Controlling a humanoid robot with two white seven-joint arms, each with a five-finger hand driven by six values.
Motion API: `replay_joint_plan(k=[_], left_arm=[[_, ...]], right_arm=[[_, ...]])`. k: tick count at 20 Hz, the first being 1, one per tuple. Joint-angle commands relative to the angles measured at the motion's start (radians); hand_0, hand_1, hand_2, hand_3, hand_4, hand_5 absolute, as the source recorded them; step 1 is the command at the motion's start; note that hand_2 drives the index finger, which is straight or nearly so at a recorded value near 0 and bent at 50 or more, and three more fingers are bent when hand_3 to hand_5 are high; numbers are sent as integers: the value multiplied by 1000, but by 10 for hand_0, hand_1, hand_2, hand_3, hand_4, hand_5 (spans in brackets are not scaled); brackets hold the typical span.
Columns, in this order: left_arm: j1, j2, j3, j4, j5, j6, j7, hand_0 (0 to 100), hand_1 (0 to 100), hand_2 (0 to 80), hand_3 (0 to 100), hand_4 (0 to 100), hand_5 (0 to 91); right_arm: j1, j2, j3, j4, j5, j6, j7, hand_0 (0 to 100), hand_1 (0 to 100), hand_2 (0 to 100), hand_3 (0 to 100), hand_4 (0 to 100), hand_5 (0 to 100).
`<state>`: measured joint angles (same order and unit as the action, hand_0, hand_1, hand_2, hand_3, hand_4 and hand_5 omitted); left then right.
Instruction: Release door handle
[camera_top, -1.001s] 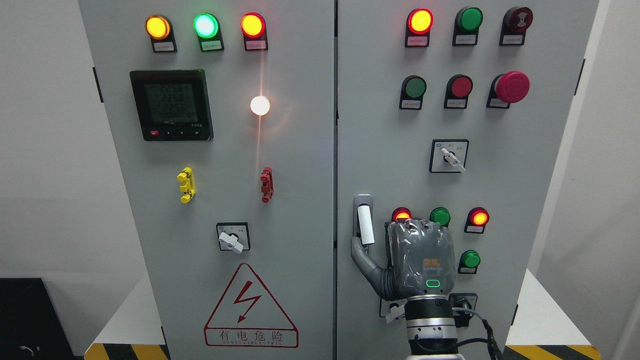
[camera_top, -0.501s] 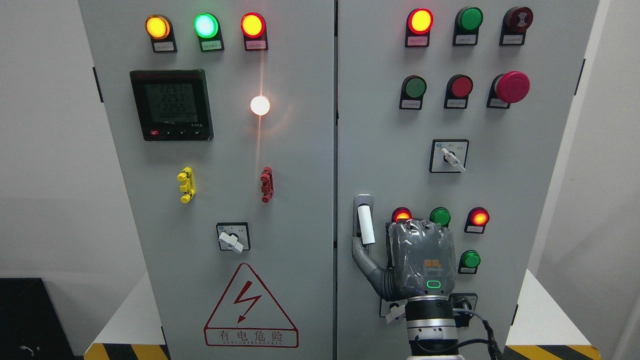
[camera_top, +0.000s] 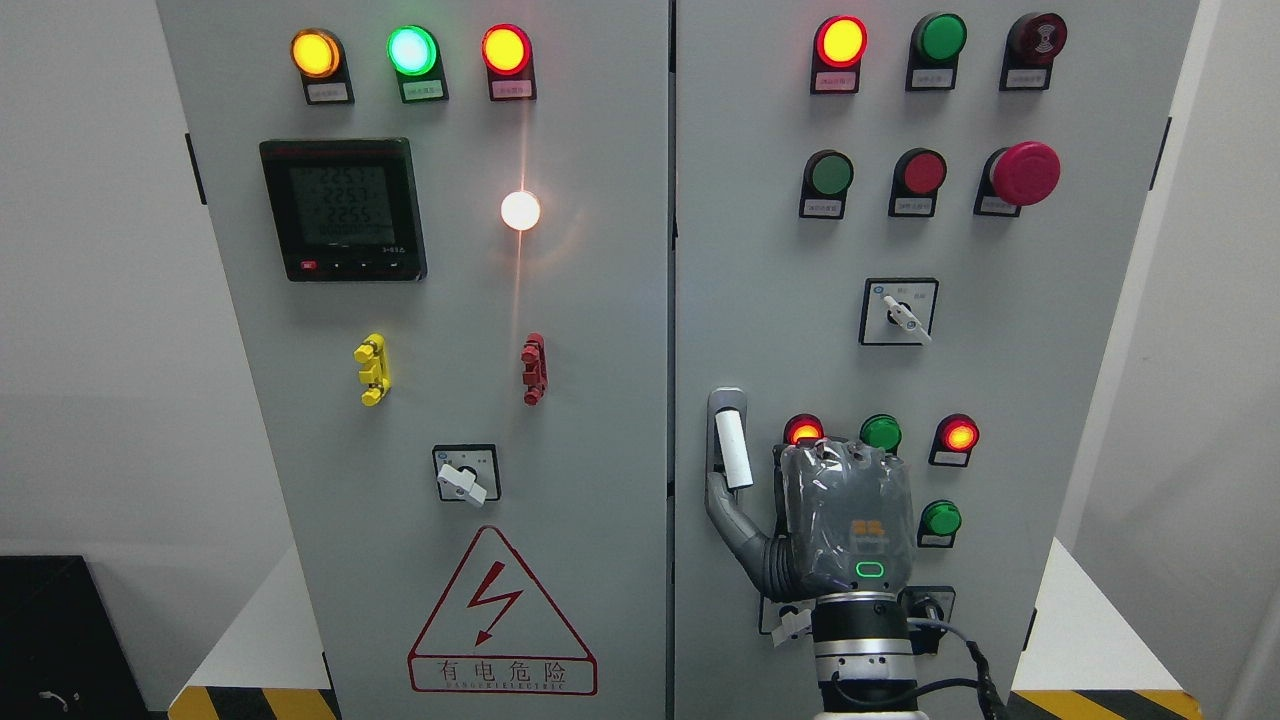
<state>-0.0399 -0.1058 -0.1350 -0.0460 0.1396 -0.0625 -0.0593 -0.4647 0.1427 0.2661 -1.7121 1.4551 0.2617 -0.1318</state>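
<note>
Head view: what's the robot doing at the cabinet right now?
The right hand is up against the right cabinet door, beside the white door handle. Its thumb reaches toward the handle's lower end; contact there is unclear, and the other fingers are hidden behind the hand. Both doors look closed. The left arm is out of view.

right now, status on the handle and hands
Right hand beside door handle, thumb reaching to its lower end, contact unclear. Handle upright, doors shut. Left hand not in view. Nothing blocking a pull-back.
</note>
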Motion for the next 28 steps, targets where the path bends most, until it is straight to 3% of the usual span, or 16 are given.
replay_joint_plan(k=[1,28], left_arm=[[0,0,0,0,0,0,0,120,556,0,0,0,0],[0,0,0,0,0,0,0,120,556,0,0,0,0]], right_arm=[[0,0,-1,-3,-2,1,-2,412,256,1000,1000,949,991],[1,0,-10,-14,-4,4,-5,426,255,1000,1000,951,992]])
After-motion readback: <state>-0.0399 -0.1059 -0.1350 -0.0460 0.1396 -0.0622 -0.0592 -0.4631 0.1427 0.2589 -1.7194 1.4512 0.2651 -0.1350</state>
